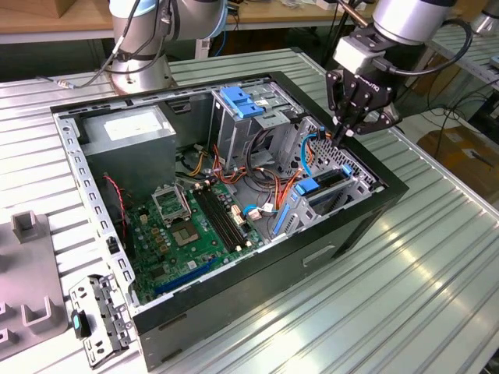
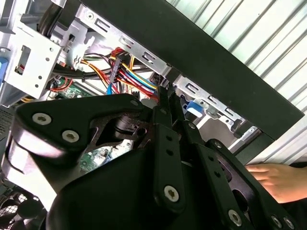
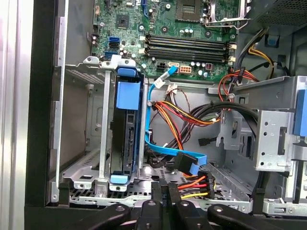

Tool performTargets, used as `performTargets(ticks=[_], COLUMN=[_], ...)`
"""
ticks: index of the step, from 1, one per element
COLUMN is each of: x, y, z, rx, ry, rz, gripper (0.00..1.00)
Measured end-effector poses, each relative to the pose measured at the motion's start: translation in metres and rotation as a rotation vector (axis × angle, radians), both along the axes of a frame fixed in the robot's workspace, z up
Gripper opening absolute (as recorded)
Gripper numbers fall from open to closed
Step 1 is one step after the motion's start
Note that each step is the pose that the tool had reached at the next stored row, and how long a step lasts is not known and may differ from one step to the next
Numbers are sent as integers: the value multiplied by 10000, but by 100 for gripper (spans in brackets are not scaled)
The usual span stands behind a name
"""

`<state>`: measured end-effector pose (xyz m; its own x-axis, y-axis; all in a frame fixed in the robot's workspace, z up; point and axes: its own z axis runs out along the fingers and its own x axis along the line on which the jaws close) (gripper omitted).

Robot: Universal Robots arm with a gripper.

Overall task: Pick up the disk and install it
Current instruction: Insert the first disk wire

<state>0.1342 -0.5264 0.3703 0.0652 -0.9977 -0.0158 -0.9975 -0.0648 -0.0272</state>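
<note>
Judging from how things lie, the installing looks almost complete. The disk (image 3: 128,139) stands on its edge inside the metal bay (image 3: 103,143) of the open computer case (image 1: 234,312), with blue rails along its sides, and it seems fully seated. In the exterior view the gripper (image 1: 348,128) hangs just above the case, near the bay. Its fingers (image 3: 164,194) are nearly closed; whether they hold anything, I cannot tell. A blue data cable (image 3: 168,148) lies loose beside the disk; whether it is plugged in, I cannot tell.
</note>
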Motion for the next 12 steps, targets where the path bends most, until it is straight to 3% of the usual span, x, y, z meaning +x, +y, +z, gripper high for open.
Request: performTargets(ticks=[9,12], x=[-59,-62], y=[-3,-25], z=[0,-5], rx=[-1,-1], ry=[0,0], rz=[2,-2], gripper=[17,17])
